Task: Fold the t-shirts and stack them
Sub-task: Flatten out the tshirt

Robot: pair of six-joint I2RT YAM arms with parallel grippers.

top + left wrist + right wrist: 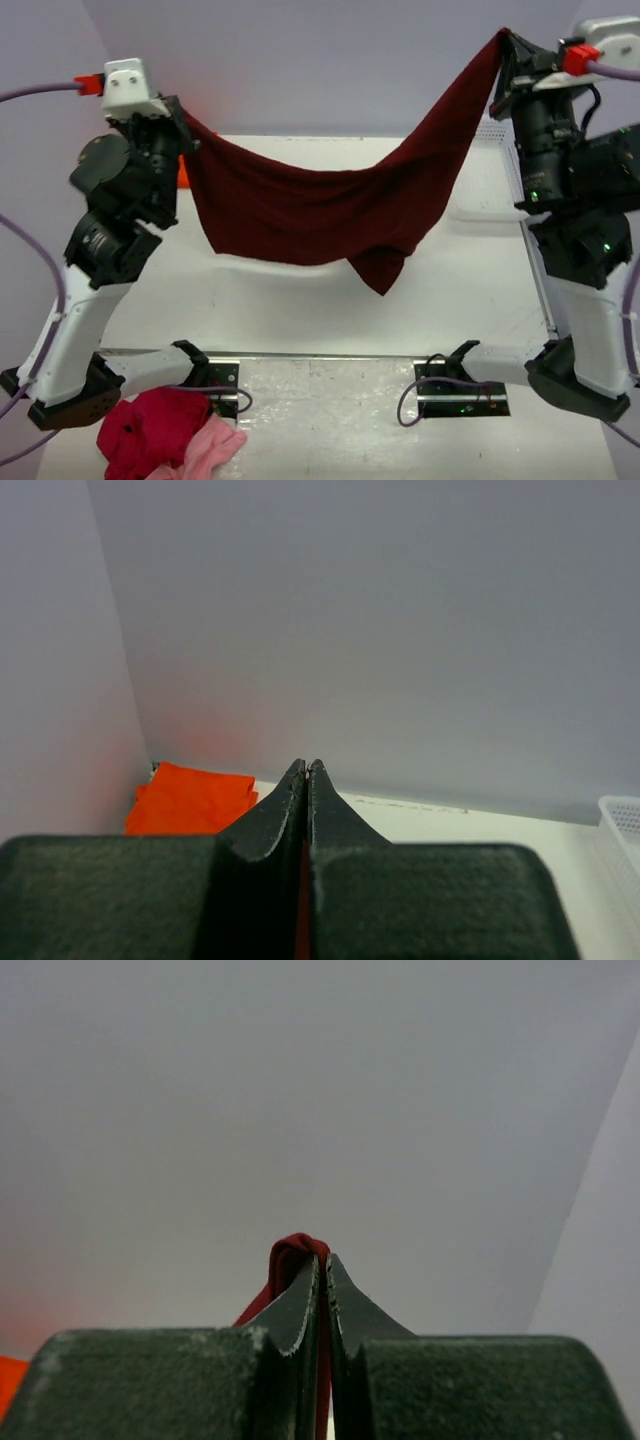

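1. Your white table (470, 300) lies beneath the maroon t-shirt (300, 215), which sags in mid-air between both arms, its lowest fold hanging over the table's middle.
2. Your left gripper (306, 772), jaws pressed together, pinches the shirt's left corner.
3. Your right gripper (322, 1265), jaws clamped on cloth, pinches the right corner.
4. The orange t-shirt (190, 798) lies folded in the table's far-left corner.

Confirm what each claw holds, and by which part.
Both hold the maroon t-shirt: left claw and right claw each pinch an upper corner, cloth sagging between them. Hem or shoulder: cannot tell.
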